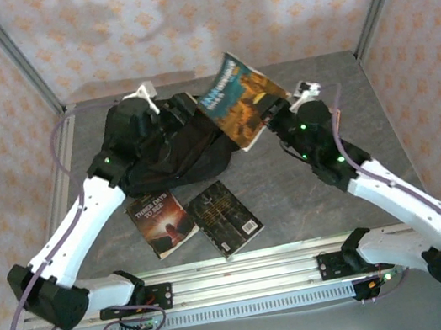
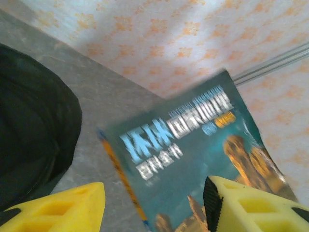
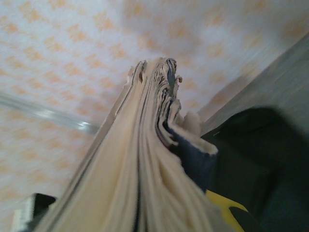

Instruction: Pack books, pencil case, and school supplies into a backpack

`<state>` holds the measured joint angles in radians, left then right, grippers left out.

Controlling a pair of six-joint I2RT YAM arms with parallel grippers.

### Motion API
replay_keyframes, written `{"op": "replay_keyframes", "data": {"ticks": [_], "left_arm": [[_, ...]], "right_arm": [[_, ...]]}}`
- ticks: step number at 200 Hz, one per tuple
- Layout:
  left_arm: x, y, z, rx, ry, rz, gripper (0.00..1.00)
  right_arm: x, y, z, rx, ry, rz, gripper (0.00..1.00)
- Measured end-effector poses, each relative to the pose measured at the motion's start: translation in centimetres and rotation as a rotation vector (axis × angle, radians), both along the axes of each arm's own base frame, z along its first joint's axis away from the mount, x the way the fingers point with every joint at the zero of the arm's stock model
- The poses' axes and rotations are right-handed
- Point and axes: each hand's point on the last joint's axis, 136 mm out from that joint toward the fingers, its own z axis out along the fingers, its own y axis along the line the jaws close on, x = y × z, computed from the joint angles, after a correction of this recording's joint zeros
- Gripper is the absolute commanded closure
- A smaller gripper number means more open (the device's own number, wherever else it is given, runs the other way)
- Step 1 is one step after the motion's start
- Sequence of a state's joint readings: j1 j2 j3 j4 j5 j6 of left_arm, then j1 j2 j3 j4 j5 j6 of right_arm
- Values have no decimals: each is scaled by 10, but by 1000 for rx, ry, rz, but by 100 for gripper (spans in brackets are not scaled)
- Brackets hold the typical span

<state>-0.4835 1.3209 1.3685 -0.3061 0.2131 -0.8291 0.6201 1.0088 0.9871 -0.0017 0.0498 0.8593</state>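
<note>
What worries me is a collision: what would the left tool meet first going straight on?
Probably the blue book, raised straight ahead of the left tool; depth is unclear.

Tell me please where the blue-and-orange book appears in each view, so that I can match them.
Top external: the blue-and-orange book is raised at upper centre, at the right edge of the backpack.
Left wrist: the book, blurred and tilted, shows its cover at centre and right.
Right wrist: the book is edge-on, pale pages rising from bottom centre.
Shared landmark: the black backpack, at left in left wrist, at lower right in right wrist.
</note>
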Motion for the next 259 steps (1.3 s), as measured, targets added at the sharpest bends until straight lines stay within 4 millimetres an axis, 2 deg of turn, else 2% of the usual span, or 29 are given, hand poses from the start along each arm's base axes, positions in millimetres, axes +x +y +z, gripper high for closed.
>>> {"op": "replay_keyframes", "data": {"ticks": [22,50,78,105,133,166,209,238,259], "left_arm": [[18,-6,-17,192,35,-52,32],[47,-21,-75,416,153,-148,27],[63,-30,-145,574,297,-249,28],[71,-35,-183,661,375,-315,30],[75,-37,-198,699,396,-349,38],[73,-36,-209,724,420,-371,50],[76,-28,-211,758,424,-340,76],[77,-28,-211,763,423,-337,74],[76,-28,-212,760,426,-336,61]], "right_arm": [[-11,-42,-13,-180,35,-133,100],[-24,-79,-41,-375,104,-233,100],[-32,-89,-71,-492,165,-236,100],[-35,-91,-96,-559,213,-217,100],[-37,-94,-108,-591,232,-212,100],[-37,-98,-106,-597,226,-222,100],[-38,-99,-104,-597,219,-219,100],[-38,-98,-104,-595,218,-215,100],[-38,-98,-104,-594,218,-212,100]]}}
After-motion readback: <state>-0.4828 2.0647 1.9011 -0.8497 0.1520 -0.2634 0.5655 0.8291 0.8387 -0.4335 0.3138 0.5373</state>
